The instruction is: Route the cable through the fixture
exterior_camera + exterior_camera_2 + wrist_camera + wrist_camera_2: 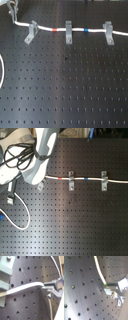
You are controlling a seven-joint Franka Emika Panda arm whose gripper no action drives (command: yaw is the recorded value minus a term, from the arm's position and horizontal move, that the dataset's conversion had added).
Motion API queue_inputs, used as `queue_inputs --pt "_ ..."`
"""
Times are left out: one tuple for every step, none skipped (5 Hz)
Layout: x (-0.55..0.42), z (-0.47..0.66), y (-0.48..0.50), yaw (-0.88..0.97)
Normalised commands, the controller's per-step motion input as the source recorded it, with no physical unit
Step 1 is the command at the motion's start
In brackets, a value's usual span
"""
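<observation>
Along the cable (60,28), two upright clips (68,31) beyond the fixture (33,31)

A lab bench (60,95): a black metal breadboard drilled with a regular grid of threaded holes, 3 grey metal clips (68,31) bolted onto it, and a white robot arm (42,150) above it.

Cable (60,29) runs across far part of board (65,90) in first exterior view, thru 3 clips: fixture (33,31) at first exterior view's left, middle clip (68,31), right clip (107,31).
</observation>
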Motion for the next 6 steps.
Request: queue_inputs --pt "0.372 -0.27 -0.433 0.02" --pt "0.428 -0.33 -0.361 0.06" --pt "0.275 -0.43 -0.364 0.1" --pt "-0.176 -0.48 -0.281 0.22" --pt "-0.282 -0.47 -0.21 0.17" --pt "0.135 -0.37 -0.289 0.36"
